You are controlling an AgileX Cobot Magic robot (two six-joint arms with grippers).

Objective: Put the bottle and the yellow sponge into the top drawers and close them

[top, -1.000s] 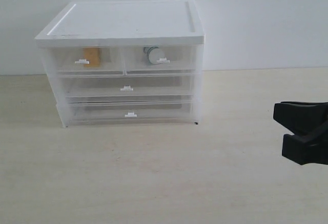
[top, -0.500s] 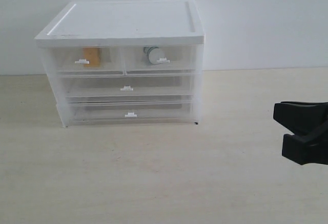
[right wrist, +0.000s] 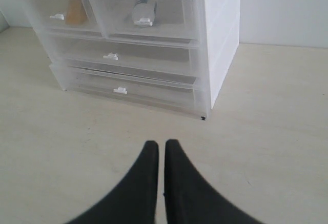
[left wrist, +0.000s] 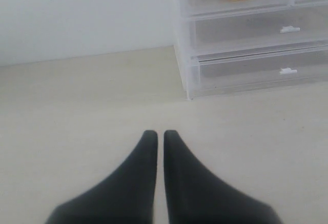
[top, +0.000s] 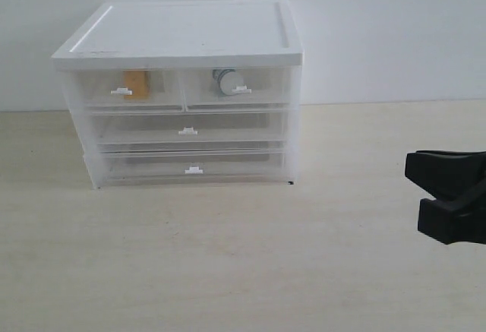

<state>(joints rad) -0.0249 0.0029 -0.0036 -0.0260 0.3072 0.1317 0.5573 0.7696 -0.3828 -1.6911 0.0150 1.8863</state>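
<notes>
The yellow sponge (top: 137,84) lies inside the left top drawer (top: 125,89), and the bottle (top: 225,81) lies inside the right top drawer (top: 237,86); both drawers are pushed in flush with the cabinet front. The sponge (right wrist: 76,10) and bottle (right wrist: 144,11) also show through the drawer fronts in the right wrist view. My right gripper (right wrist: 161,144) is shut and empty, hovering over the table well in front of the cabinet; its black body (top: 449,195) shows at the right edge of the exterior view. My left gripper (left wrist: 160,133) is shut and empty, off the cabinet's left front corner.
The white-topped cabinet (top: 186,32) stands at the back of the pale table (top: 228,264) against a white wall. Its two full-width lower drawers (top: 188,131) are closed.
</notes>
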